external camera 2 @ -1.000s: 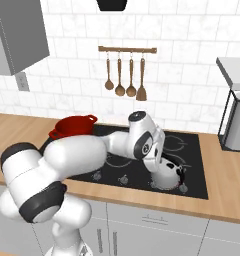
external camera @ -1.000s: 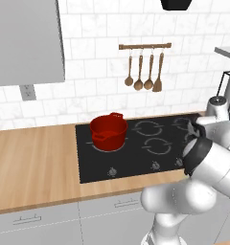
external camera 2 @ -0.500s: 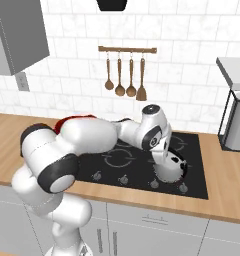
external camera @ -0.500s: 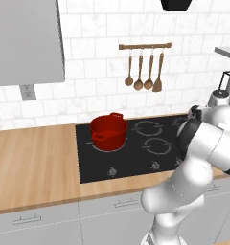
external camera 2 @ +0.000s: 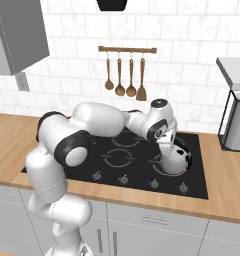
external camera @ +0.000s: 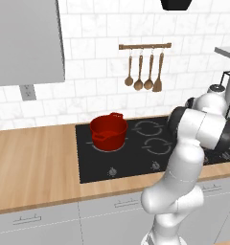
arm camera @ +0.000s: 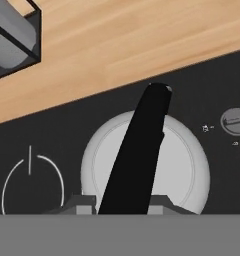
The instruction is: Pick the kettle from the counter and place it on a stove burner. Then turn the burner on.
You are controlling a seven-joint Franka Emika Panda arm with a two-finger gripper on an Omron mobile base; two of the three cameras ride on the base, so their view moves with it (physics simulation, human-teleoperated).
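The small silver-grey kettle (external camera 2: pixel 175 160) is over the front right burner of the black stove (external camera 2: pixel 141 171); whether it rests on the glass or hangs just above it I cannot tell. My gripper (external camera 2: pixel 168 144) comes down on it from above. In the hand view the kettle's dome (arm camera: pixel 184 165) lies straight below, and its black arched handle (arm camera: pixel 142 140) runs between my fingertips (arm camera: pixel 83 202), so the gripper (arm camera: pixel 123 204) is shut on the handle. The wood-grain counter (arm camera: pixel 117 50) lies beyond the stove's edge.
A red two-handled pot (external camera: pixel 109 131) sits on the stove's left burner. Stove knobs (external camera 2: pixel 154 183) line the front edge, one close to the kettle (arm camera: pixel 234 121). A black-framed stand with a grey cylinder (external camera 2: pixel 237 125) stands on the right. Wooden utensils (external camera 2: pixel 126 75) hang on the wall.
The gripper has carried the kettle a little back and to the right over the stove. The arm's elbow has swung round with it.
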